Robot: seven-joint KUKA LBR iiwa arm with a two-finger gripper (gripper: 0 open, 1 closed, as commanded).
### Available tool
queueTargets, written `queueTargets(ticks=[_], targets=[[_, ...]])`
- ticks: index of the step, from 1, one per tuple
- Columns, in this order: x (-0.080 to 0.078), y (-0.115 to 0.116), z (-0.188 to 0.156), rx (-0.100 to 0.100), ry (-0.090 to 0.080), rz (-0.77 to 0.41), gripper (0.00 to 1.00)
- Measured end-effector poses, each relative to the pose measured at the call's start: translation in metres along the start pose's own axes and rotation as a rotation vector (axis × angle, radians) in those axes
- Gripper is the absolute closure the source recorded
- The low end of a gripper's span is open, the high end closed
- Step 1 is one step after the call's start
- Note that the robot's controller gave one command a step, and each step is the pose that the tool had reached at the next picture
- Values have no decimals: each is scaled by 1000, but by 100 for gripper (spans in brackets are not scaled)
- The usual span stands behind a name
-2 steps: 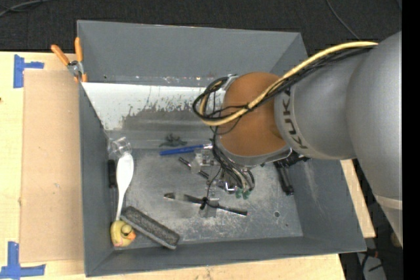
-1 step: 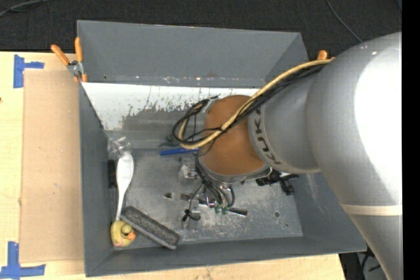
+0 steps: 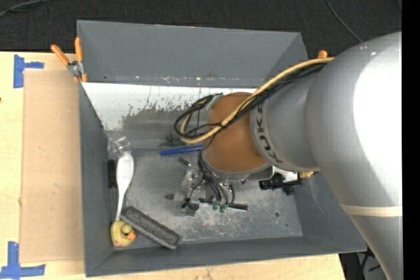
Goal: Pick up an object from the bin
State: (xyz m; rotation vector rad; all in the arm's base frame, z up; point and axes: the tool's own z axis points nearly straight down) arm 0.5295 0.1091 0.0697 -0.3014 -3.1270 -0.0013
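My gripper point(image 3: 195, 193) hangs low over the middle of the bin floor, beneath the arm's orange cover. Small dark bits and a thin black stick with a green speck point(image 3: 226, 207) right at its tip are parts of the gripper itself. A blue pen point(image 3: 180, 151) lies just behind it, partly under the cover. What sits directly under the gripper is hidden.
Along the left wall lie a white spoon-shaped thing point(image 3: 123, 177), a short black marker point(image 3: 110, 174) and a crumpled clear plastic piece point(image 3: 119, 144). A grey bar point(image 3: 151, 227) and a yellow toy point(image 3: 121, 233) sit in the front left corner. A white-and-black object point(image 3: 286, 180) lies right of the gripper.
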Motion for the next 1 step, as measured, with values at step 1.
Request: queueTargets(ticks=[1], targets=[[0,0,0,0,0,0,100]])
